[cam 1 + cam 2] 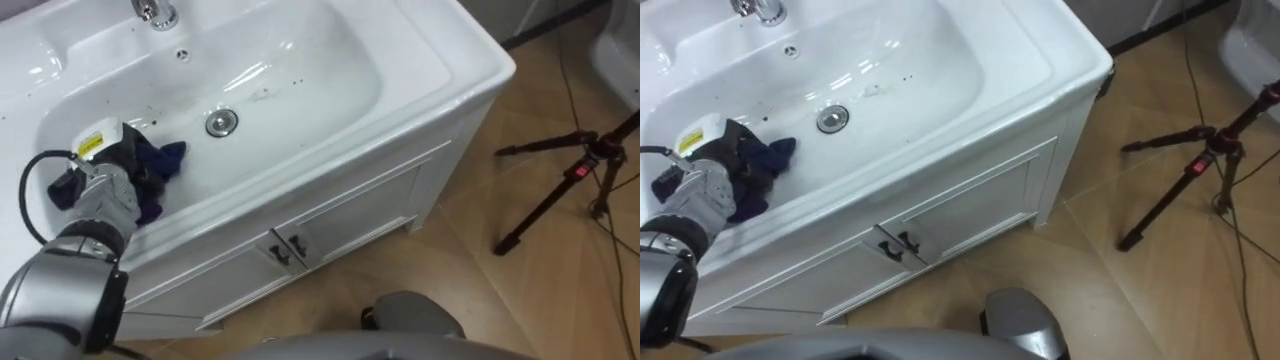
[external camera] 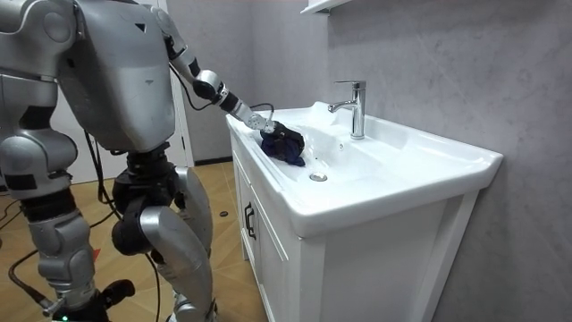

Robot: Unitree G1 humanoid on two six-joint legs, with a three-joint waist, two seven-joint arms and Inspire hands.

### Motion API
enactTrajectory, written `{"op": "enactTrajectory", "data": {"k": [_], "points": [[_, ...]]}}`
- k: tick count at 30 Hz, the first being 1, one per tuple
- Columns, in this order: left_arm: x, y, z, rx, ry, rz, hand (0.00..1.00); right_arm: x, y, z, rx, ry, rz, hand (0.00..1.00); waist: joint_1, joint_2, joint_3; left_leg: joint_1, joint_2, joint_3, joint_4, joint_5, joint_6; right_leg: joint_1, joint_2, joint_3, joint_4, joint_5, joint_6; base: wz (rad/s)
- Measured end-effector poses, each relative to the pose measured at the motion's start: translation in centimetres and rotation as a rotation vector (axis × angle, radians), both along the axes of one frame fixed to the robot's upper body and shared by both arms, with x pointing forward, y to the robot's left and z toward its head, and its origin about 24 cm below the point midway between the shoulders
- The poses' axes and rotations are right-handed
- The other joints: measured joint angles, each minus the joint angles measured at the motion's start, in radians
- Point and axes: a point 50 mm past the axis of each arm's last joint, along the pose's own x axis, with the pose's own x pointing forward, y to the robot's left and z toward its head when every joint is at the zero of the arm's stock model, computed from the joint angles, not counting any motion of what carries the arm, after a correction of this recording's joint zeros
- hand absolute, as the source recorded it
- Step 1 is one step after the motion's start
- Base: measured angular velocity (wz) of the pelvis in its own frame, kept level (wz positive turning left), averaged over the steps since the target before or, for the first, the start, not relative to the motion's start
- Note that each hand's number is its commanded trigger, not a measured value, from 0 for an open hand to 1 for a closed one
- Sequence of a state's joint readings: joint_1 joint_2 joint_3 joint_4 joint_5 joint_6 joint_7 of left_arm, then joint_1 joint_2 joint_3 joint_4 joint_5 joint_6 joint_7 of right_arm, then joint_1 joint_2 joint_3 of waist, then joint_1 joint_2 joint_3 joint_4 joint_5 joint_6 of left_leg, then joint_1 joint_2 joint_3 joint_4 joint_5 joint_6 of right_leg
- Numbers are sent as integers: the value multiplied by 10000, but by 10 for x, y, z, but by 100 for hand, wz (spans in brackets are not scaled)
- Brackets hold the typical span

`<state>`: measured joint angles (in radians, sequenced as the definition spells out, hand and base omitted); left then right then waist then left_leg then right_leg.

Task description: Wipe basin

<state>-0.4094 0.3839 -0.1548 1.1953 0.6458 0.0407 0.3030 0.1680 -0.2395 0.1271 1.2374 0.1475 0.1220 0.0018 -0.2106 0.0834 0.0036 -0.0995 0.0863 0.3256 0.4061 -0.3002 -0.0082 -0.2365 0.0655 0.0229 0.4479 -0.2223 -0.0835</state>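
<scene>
The white basin (image 1: 300, 60) tops a white vanity, with a metal drain (image 1: 221, 122) at its middle and small dark specks scattered on its floor. A dark blue cloth (image 1: 165, 160) lies bunched against the basin's near left wall. My left hand (image 1: 112, 165) reaches in from the lower left and rests on the cloth, fingers curled into it. In the room view I stand at the vanity's front, arm stretched over the rim, with the left hand (image 2: 255, 118) on the cloth (image 2: 286, 145).
A chrome faucet (image 1: 155, 12) stands at the basin's back rim. Two cabinet doors with dark handles (image 1: 285, 250) are below. A black tripod (image 1: 570, 180) stands on the wooden floor to the right, beside a white fixture (image 1: 620, 50).
</scene>
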Motion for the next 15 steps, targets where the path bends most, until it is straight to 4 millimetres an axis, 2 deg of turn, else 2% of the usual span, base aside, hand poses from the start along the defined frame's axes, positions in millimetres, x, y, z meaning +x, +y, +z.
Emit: {"op": "enactTrajectory", "data": {"k": [5,8,14,15], "points": [[-5,-4,-3,-199,-229,-38,100,3,-4,1,-219,-145,-5,0,-6,63,-32,354,-92,-82,-337,74,-12,340,-69,-118,-200,-21,-60,10],[-6,-8,-2,-253,-461,-223,100,4,-3,2,-262,-244,327,0,-27,133,-42,485,-115,-292,-483,97,-17,595,-88,-296,-488,18,-58,18],[-5,-14,3,-312,-1035,-530,100,3,-3,2,-293,-296,657,0,104,166,-16,621,-153,-578,-700,101,-20,931,-117,-544,-873,36,-37,14],[-4,-16,4,-345,-1146,-607,100,3,-3,2,-305,-254,785,0,157,179,14,673,-174,-654,-768,102,-21,978,-117,-565,-900,30,-33,4]]}}
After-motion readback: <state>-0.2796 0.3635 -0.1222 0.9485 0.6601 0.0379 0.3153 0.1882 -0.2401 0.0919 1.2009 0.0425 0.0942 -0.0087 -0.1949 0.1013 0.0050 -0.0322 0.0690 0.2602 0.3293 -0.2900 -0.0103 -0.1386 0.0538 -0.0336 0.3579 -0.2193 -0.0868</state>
